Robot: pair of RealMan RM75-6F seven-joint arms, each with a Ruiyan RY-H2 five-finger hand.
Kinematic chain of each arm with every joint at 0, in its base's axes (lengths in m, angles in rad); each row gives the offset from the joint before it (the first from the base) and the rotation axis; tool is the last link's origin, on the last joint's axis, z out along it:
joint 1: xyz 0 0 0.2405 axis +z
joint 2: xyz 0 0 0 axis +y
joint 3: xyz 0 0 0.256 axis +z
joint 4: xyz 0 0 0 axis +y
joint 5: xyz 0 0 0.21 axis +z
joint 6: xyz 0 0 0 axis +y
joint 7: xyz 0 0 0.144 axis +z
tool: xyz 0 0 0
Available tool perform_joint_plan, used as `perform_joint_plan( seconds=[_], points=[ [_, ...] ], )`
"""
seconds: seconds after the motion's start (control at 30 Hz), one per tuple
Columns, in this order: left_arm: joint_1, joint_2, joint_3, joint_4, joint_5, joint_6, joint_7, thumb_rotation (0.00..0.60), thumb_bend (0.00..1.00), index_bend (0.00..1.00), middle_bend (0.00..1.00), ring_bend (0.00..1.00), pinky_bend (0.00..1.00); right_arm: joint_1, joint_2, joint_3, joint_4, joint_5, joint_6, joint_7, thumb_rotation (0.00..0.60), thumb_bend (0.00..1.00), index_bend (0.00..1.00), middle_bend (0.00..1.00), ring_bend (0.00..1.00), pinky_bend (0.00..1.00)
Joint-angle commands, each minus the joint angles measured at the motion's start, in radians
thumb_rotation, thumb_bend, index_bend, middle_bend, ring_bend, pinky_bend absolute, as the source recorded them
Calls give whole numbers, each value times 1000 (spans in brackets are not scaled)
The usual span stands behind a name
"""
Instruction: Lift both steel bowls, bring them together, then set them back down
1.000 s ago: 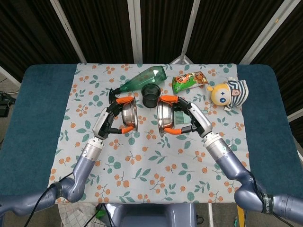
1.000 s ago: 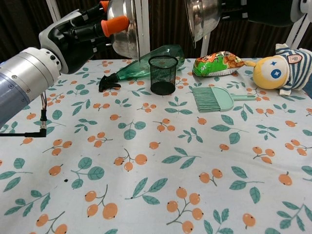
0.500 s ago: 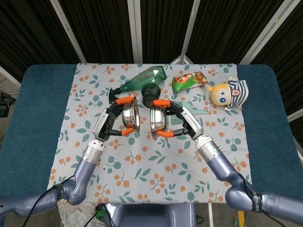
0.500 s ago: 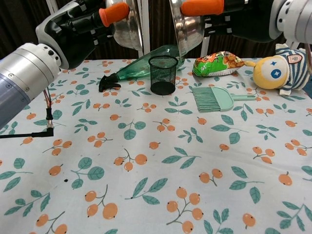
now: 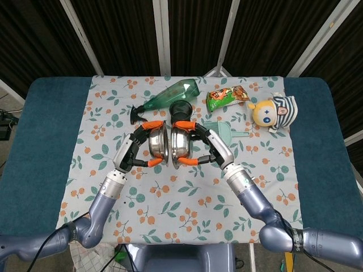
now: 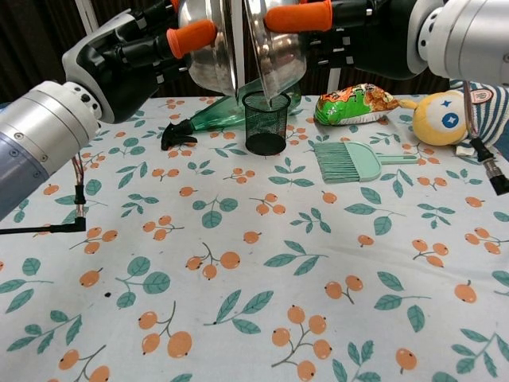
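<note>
Now that my two steel bowls have closed the gap that stood between them a second ago, the left bowl and the right bowl hang rim to rim above the counter, touching or just about; I cannot tell which. Both are tipped on edge, their open faces turned toward each other. My left hand grips the left bowl with fingers wrapped over its rim, and my right hand holds the right bowl the same way, so neither hand has any slack to spare. It is mostly my right arm that has swung inward over the last second; the left has barely shifted.

I judge the bringing-together step as good as done, which leaves only carrying each bowl back out and setting it down.

Below and behind the bowls are the black mesh cup and the green bottle; the teal brush, snack bag and plush toy lie further to my right.
</note>
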Motion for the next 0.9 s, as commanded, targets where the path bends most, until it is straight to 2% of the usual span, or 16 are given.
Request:
perform_joint_plan(
  seconds=[0.03, 0.5, 0.73, 0.9],
  points=[
    [-2, -7, 7, 4, 1, 0, 2, 600, 181, 462, 335, 289, 448, 6, -6, 3, -15, 10, 3, -14, 600, 155, 347, 269, 358, 289],
    [-18, -44, 18, 4, 17, 11, 6, 600, 180, 462, 335, 289, 448, 16, -18, -16, -59, 32, -3, -70, 600, 155, 347, 269, 358, 289],
    [-7, -15, 12, -16, 15, 28, 19, 600, 180, 462, 334, 289, 448, 0, -6, 2, -33, 48, 0, -47, 600, 154, 347, 270, 358, 289],
    [3, 3, 28, -21, 24, 34, 25, 600, 180, 462, 334, 289, 448, -10, 7, 12, -26, 51, -12, -25, 600, 155, 347, 269, 358, 289]
  ],
)
